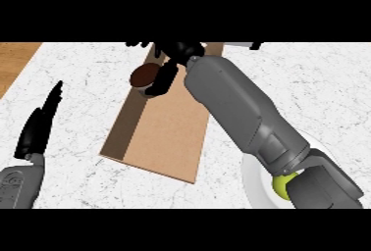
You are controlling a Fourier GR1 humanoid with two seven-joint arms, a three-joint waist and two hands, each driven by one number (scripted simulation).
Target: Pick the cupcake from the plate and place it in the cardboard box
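The surface (87, 181) is white stone with fine grey veining, and it fills nearly the whole view from above. It spreads out on every side of the right robot hand (170, 61), which shows near the top of the view, and runs down under the left robot hand (39, 125) at the left edge. Up and to the left of that left robot hand, a wedge of warm brown wood (14, 63) with a visible grain borders the stone along a straight slanting edge. The light is even and soft, with faint shadows on the stone.
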